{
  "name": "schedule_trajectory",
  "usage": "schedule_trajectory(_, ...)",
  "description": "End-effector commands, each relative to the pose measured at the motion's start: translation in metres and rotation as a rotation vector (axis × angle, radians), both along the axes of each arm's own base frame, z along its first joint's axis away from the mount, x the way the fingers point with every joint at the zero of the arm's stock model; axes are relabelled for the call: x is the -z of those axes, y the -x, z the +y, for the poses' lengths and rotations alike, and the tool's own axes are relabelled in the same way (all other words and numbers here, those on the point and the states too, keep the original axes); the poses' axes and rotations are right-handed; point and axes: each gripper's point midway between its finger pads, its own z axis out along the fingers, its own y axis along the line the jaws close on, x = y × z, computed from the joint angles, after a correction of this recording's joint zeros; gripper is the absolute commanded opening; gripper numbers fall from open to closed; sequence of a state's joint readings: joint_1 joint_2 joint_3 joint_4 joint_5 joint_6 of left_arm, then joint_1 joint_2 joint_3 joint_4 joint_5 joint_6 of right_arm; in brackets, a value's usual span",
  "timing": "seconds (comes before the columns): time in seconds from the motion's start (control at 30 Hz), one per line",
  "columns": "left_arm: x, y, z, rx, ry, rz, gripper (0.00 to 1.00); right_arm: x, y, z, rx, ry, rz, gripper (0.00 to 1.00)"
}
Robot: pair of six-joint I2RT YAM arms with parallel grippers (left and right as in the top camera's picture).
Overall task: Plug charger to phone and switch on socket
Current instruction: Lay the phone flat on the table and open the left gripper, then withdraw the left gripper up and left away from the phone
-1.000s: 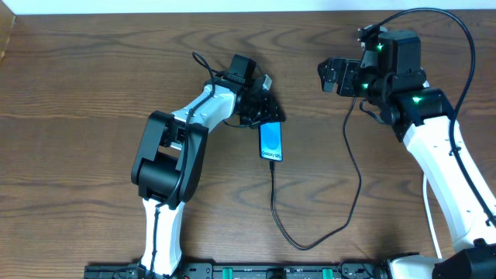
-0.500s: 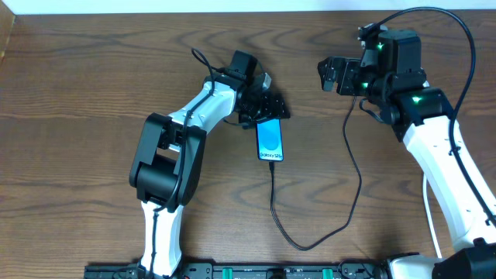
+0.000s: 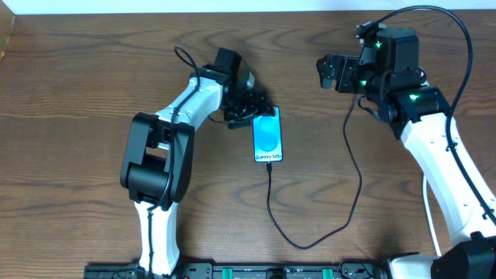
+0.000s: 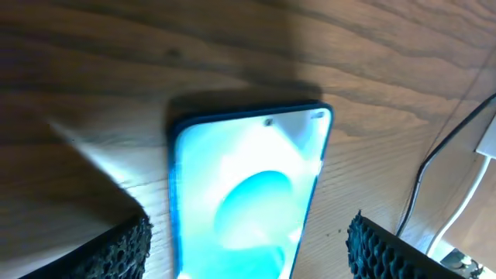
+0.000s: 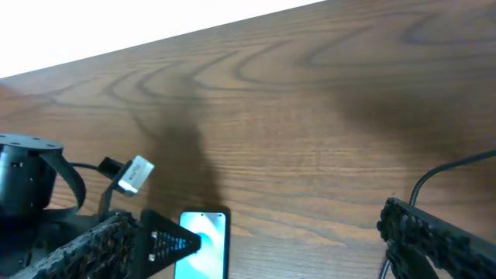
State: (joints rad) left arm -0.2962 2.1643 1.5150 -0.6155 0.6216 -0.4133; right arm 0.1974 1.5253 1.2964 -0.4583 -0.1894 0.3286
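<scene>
Currently the left pincer (image 3: 254, 107) stands spread over the top end of the phone (image 3: 267, 134). In my left wrist view one finger (image 4: 116, 249) sits off each long side of the handset, and I see a thin strip of tabletop (image 3: 77, 93) between each finger and the phone's edge, so nothing is pinched. The phone lies flat, screen up and lit blue, directly below and between those fingers.

The charger (image 3: 358, 182) meets the phone's end farthest from the left pincer. Whether the tip is fully seated I cannot tell at this size. Its black cable runs away from that pincer, curves round on the tabletop and climbs to a spot just under the right pincer (image 3: 332, 74).

The right pincer is spread wide and holds nothing. It hangs above bare wood, with the phone well off to its left side.

A white cord (image 4: 457, 213) crosses the right margin of my left wrist view, but it is too cropped to identify.
</scene>
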Motion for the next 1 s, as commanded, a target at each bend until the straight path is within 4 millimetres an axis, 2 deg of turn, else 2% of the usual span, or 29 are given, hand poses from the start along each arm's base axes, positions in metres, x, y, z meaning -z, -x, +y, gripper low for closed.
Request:
schedule_trajectory(0.0,0.052,0.018,0.046,-0.004,-0.181,0.084,0.83,0.000,-0.002,0.000,-0.005,0.010,-0.006,0.99)
schedule_trajectory(0.13,0.045,0.015,0.064,0.007,-0.219,0.061,0.83,0.000,-0.002,0.000,-0.004,0.011,-0.007,0.99)
schedule_trajectory(0.2,0.035,0.011,0.087,-0.019,-0.323,0.033,0.83,0.000,-0.002,0.000,-0.004,0.011,-0.007,0.99)
schedule_trajectory(0.33,-0.009,0.010,0.121,0.004,-0.483,-0.068,0.83,-0.001,-0.002,-0.001,-0.001,0.013,-0.010,0.99)
schedule_trajectory(0.37,-0.030,0.011,0.133,-0.005,-0.543,-0.107,0.83,-0.001,-0.003,-0.002,0.007,0.019,-0.012,0.99)
schedule_trajectory(0.43,-0.063,0.016,0.144,-0.027,-0.595,-0.161,0.83,0.000,-0.004,-0.005,0.020,0.029,-0.013,0.99)
schedule_trajectory(0.47,-0.076,0.018,0.146,-0.036,-0.598,-0.181,0.83,0.000,-0.004,-0.006,0.025,0.033,-0.013,0.99)
schedule_trajectory(0.53,-0.115,0.026,0.148,-0.060,-0.581,-0.257,0.83,0.001,-0.004,-0.006,0.024,0.034,-0.010,0.99)
schedule_trajectory(0.63,-0.159,0.032,0.149,-0.098,-0.554,-0.369,0.83,0.004,0.000,-0.006,0.021,0.036,0.010,0.99)
schedule_trajectory(0.77,-0.206,0.043,0.152,-0.139,-0.522,-0.495,0.83,0.005,0.001,-0.007,0.022,0.038,0.016,0.99)
schedule_trajectory(0.87,-0.223,0.049,0.153,-0.155,-0.510,-0.543,0.84,0.005,0.000,-0.007,0.022,0.037,0.015,0.99)
schedule_trajectory(0.97,-0.230,0.052,0.153,-0.161,-0.505,-0.561,0.84,0.004,-0.001,-0.006,0.022,0.035,0.006,0.99)
